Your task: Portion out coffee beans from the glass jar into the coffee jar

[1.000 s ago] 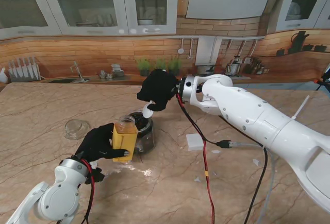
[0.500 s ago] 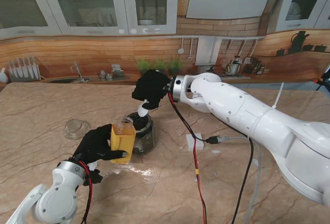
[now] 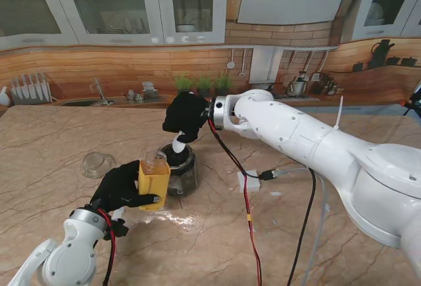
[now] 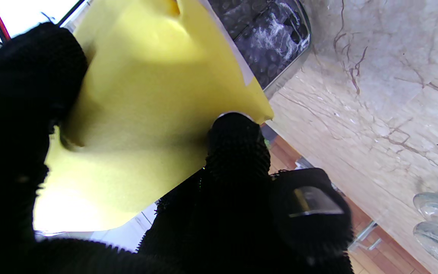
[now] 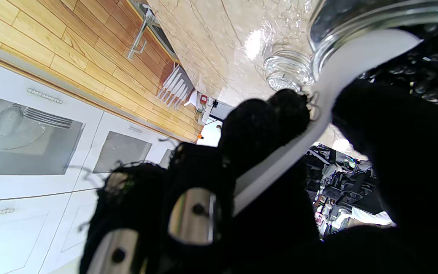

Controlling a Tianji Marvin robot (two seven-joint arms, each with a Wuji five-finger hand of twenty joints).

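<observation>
Glass jar (image 3: 180,167) of coffee beans stands upright on counter (image 3: 59,141), mouth up. Right robot hand (image 3: 186,116) clamped on white spoon (image 3: 178,145), bowl tilted down into the mouth, lower than before. Left robot hand (image 3: 120,185) grips yellow-labelled coffee jar (image 3: 154,179), touching alongside.

The right hand (image 3: 186,114) hides the white spoon's (image 3: 178,145) handle at frame centre. The yellow-labelled coffee jar (image 3: 154,181) covers the glass jar's (image 3: 182,171) left side. The spoon's bowl contents are unreadable.
</observation>
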